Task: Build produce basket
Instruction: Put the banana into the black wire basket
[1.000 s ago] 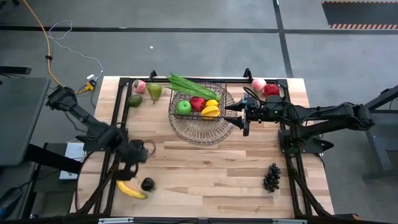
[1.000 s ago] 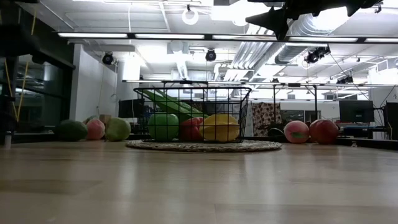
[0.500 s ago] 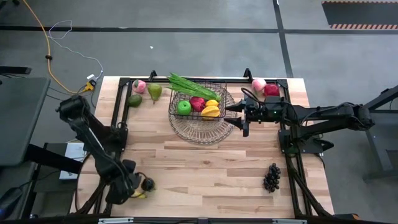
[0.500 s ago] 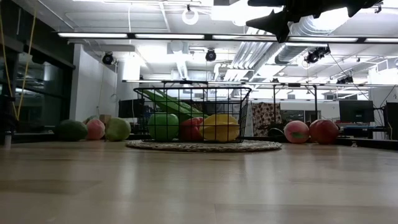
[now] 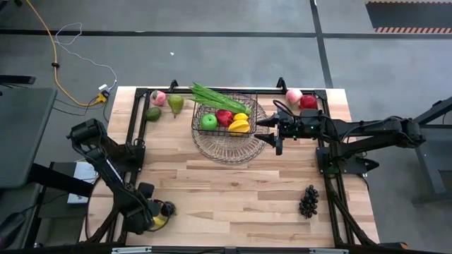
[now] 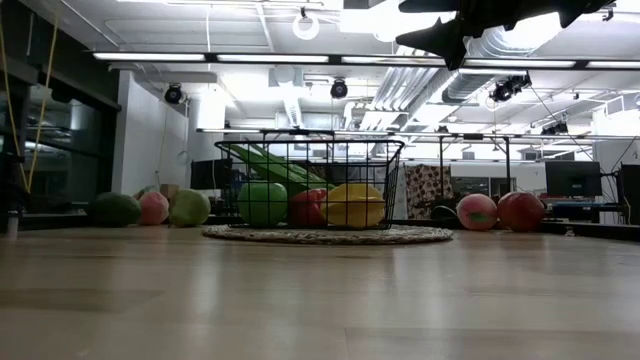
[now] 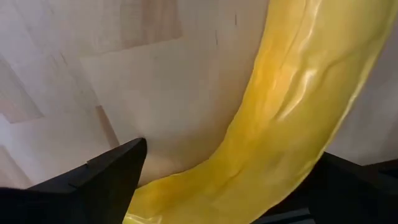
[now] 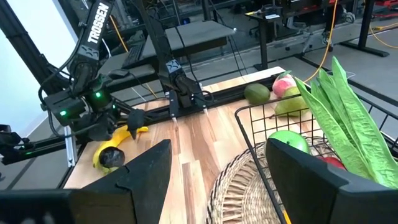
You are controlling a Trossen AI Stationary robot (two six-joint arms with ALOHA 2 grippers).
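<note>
Left claw (image 5: 157, 215), seen from above, is down at the near left corner of the desk (image 5: 233, 190), over the banana (image 5: 160, 221), with the plum (image 5: 168, 209) just beside it. Right claw (image 5: 274, 131) hangs beside the right end of the basket (image 5: 224, 116), which sits on a round woven tray (image 5: 226, 148) and holds a green apple (image 5: 208, 121), a red apple (image 5: 224, 116), yellow fruit and leafy greens (image 5: 215, 95). Grapes (image 5: 308, 200) lie well apart, near the right edge.

Low view: basket (image 6: 310, 185) stands mid-desk; loose fruit lies to both sides.

Left wrist view: fingers (image 7: 99, 180) stand open on either side of the banana (image 7: 280, 130), which lies on the desk between them.

Right wrist view: fingers (image 8: 149, 171) stand apart, holding nothing, at the basket (image 8: 273, 130) rim. "TROSSEN" reads on the far arm (image 8: 93, 37).
</note>
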